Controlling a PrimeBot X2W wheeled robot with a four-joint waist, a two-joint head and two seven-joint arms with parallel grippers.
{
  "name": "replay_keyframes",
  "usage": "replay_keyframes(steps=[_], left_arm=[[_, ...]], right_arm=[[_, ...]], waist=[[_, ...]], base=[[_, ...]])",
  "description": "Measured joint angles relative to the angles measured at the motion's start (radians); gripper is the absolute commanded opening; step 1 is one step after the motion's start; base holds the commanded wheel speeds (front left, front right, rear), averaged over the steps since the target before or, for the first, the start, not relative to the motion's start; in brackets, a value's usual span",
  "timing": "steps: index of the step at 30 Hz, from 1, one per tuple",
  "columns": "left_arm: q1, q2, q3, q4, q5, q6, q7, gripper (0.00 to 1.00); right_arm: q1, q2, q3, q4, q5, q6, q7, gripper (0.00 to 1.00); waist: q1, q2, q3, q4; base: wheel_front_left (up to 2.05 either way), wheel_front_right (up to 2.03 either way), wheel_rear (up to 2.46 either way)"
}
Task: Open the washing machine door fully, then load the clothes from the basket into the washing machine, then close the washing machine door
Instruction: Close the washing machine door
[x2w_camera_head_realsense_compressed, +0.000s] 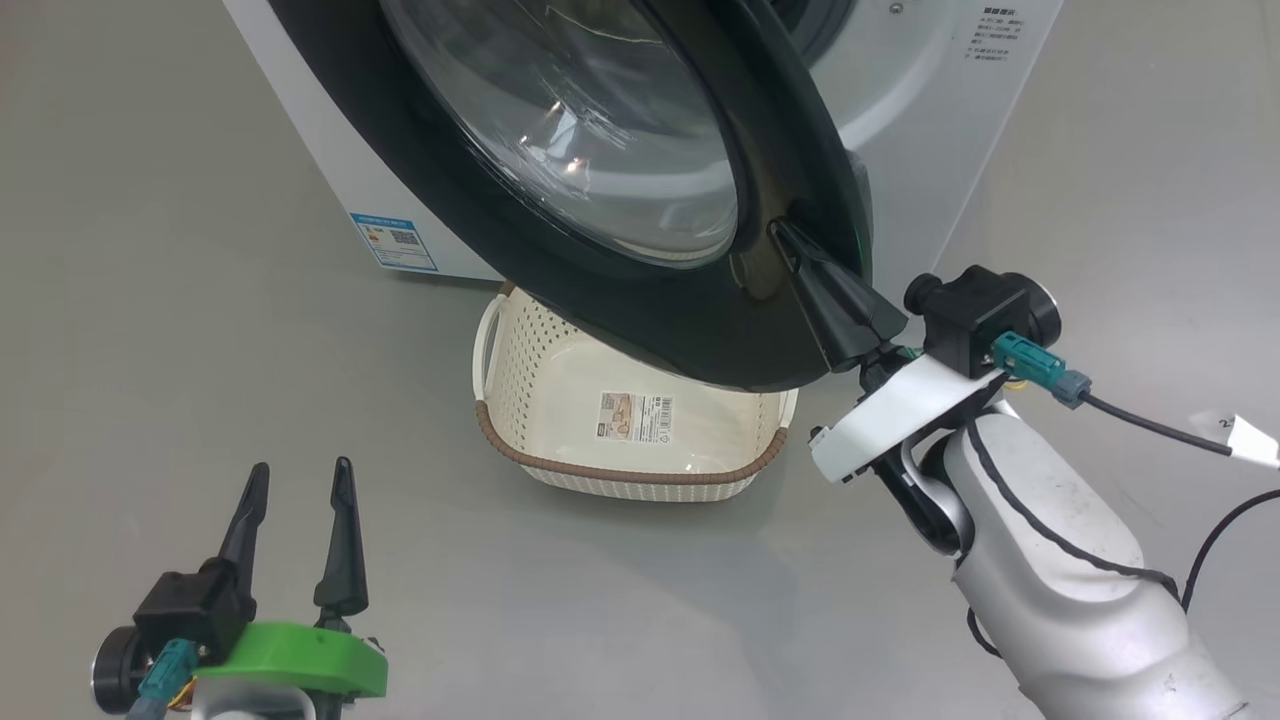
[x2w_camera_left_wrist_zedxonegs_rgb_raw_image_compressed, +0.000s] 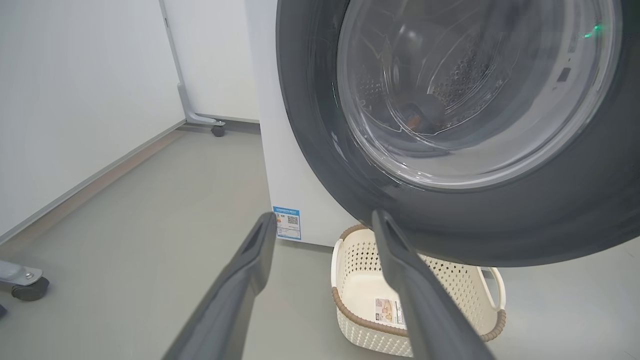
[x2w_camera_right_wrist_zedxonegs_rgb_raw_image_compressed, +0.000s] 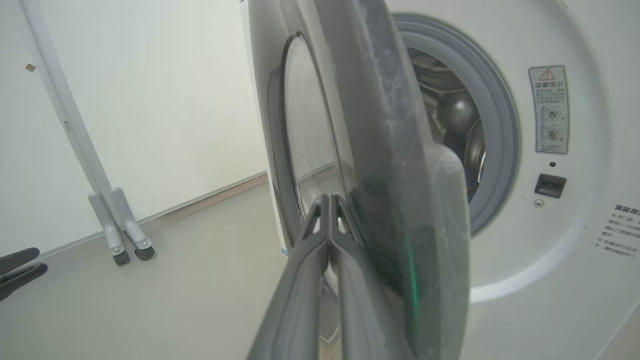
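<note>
Right gripper (x2w_camera_head_realsense_compressed: 779, 230) fingers pressed together, gripping nothing, tips against washing machine door (x2w_camera_head_realsense_compressed: 650, 330) outer face. Left gripper (x2w_camera_head_realsense_compressed: 302, 467) spread wide, empty; basket (x2w_camera_head_realsense_compressed: 620, 470) ahead, apart.

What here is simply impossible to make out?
Inside the steel drum: head view, the glossy black round door covers it.
Far end of the cream perforated basket: head view, under the door.
Print on the white washer: head view, too small.
</note>
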Motion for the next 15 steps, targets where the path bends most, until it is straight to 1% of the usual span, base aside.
replay_keyframes(steps=[15], left_arm=[[-0.051, -0.002, -0.039, -0.019, -0.037, -0.01, 0.0, 1.0]], right_arm=[[-0.099, -0.018, -0.072, 0.036, -0.011, 0.004, 0.0, 0.0]], waist=[[0.0, 0.0, 0.08, 0.013]], base=[[0.0, 0.0, 0.0]])
